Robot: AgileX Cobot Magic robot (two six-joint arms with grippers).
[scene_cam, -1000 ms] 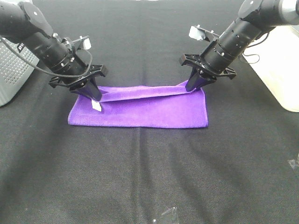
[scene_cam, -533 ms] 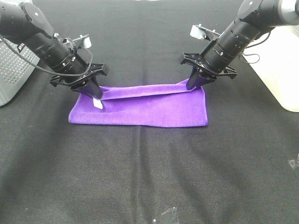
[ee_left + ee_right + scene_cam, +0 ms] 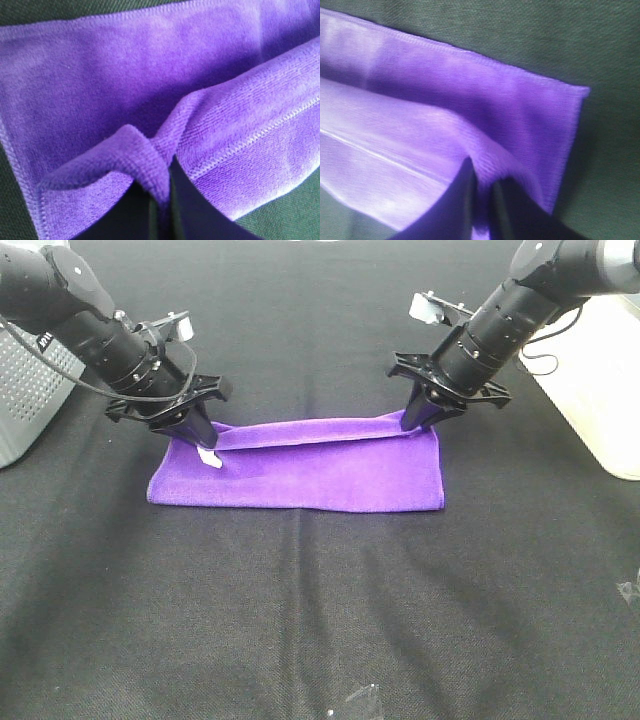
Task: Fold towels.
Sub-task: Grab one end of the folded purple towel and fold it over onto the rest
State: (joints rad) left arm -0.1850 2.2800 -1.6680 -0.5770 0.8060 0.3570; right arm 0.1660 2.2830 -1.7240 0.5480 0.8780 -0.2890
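Note:
The purple towel [image 3: 300,475] lies on the black table as a long strip, its near part flat and its far edge lifted. My left gripper [image 3: 198,436] is shut on the towel's far left corner, where a small white tag [image 3: 209,458] hangs. My right gripper [image 3: 414,421] is shut on the far right corner. The held edge stretches taut between the two grippers, slightly above the table. The left wrist view shows the pinched fold [image 3: 150,165] between dark fingers [image 3: 195,220]. The right wrist view shows the same at its corner [image 3: 485,165].
A grey perforated box [image 3: 25,410] stands at the left edge. A cream-white container [image 3: 600,390] stands at the right edge. A small clear plastic scrap [image 3: 358,702] lies near the front edge. Black cloth [image 3: 320,620] covers the table.
Both grippers have stayed almost still with the held far edge, and the top layer looks almost the same. The white tag has shifted a little.

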